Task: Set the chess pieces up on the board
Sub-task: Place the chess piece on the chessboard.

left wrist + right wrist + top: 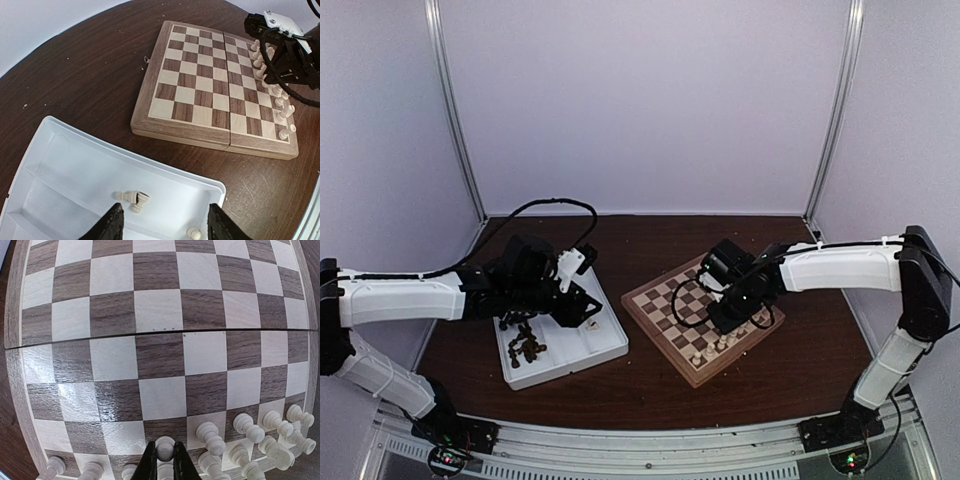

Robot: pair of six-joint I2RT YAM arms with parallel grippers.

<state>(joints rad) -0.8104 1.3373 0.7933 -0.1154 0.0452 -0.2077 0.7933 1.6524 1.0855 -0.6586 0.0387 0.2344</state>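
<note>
Right wrist: my right tool [165, 451] is opening around a cream pawn [165, 442]. The head is between both fingers and the pawn is upright, in line with the pawn row. I can't tell whether its foot is down on the square.

Top external, right arm: elbow is high, forearm runs level across to the board [665, 300], and the wrist bends down over the side where the cream pieces [247, 426] stand.

Around the right tool:
- Right of it, pawns stand close together with a second row of cream pieces behind them.
- Left of it, three more cream tops show at the frame edge.
- Ahead of it are bare squares, then the fold seam, then more bare squares to the far rim.
- Room to move is ahead; the sides are tight.

Left arm: forearm is level, and the left tool [165, 227] is released, fingers wide apart with nothing between them, hanging over the white tray [75, 165].
- Just ahead of it, toppled pieces [132, 197] lie on the tray floor.
- One more cream piece lies beside its right finger.
- The dark pieces [527, 342] are heaped in the tray behind it.
- Past the tray wall ahead is bare bench [90, 75], then the board's near rim.
</note>
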